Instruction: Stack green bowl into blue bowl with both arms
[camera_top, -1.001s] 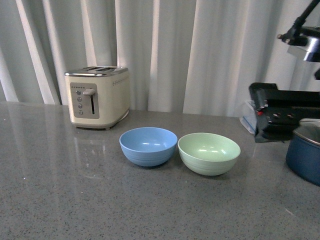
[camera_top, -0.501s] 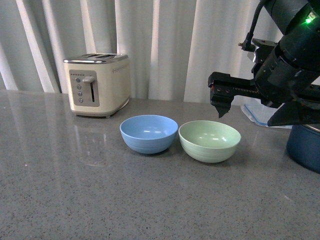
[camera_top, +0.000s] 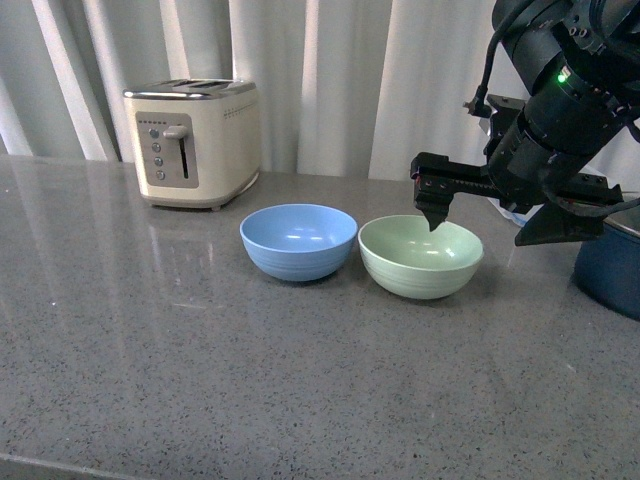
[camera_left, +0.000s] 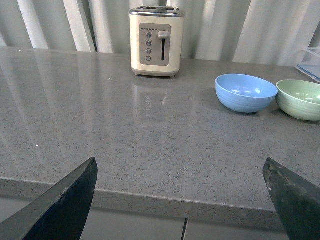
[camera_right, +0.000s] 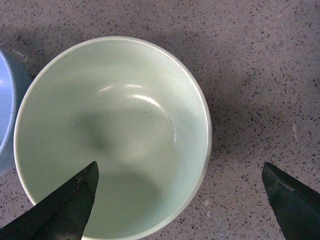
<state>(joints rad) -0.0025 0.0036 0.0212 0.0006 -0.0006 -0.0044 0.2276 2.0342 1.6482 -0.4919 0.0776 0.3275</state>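
The green bowl sits upright and empty on the table, right of centre in the front view. The blue bowl, also upright and empty, stands just to its left. Their rims are very close, and whether they touch cannot be told.

The right end effector hangs over the green bowl with its jaws spread wide and holding nothing. One finger points down above the bowl's far rim. The wrist view shows the other finger over bare table outside the rim.

The left end effector is also wide open and empty. It is low by the table's near edge, well apart from both bowls.

The table is grey speckled stone, glossy enough to mirror the toaster, which stands in the upper left of the front view near the back. A dark blue pot is cut off by the right edge, near the green bowl, under the right arm.

Pale pleated curtains close off the whole back. A broad bare stretch of table fills the lower half and the left of the frame. The tight spot is on the right, between the green bowl, the pot and the arm.
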